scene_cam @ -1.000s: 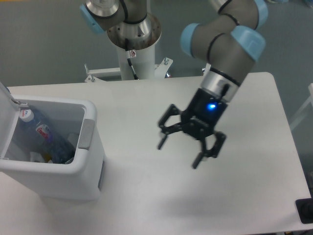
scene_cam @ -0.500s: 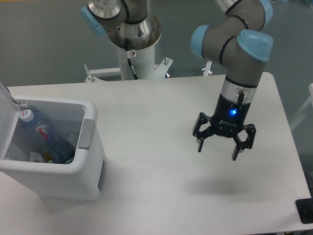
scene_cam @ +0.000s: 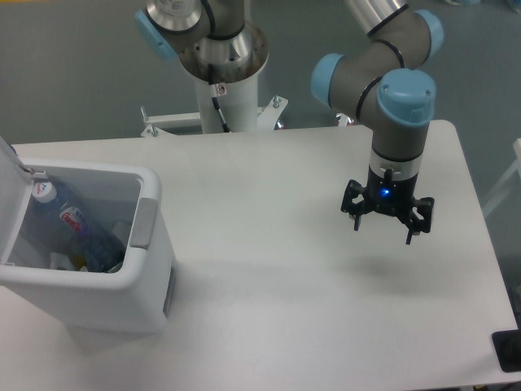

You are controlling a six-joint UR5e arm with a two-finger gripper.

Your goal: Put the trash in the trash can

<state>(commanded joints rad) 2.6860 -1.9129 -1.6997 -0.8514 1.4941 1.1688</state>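
The white trash can (scene_cam: 138, 297) stands at the table's left front with its lid swung open to the left. Inside it leans the clear bluish bottle (scene_cam: 77, 228) with its white cap at the upper left. Smaller bits of trash lie at the bin's bottom, too dim to name; I cannot pick out the packet. My gripper (scene_cam: 384, 230) hangs over the right half of the table, far from the bin. It points down, open, with nothing between its fingers.
The arm's white pedestal (scene_cam: 224, 90) rises behind the table's back edge. The table's right edge runs close beside the gripper. A small dark object (scene_cam: 510, 350) sits at the lower right corner of the view.
The gripper has swung right and toward the back of the table, turning from tilted to pointing straight down. It stays open. The bin and bottle have not moved.
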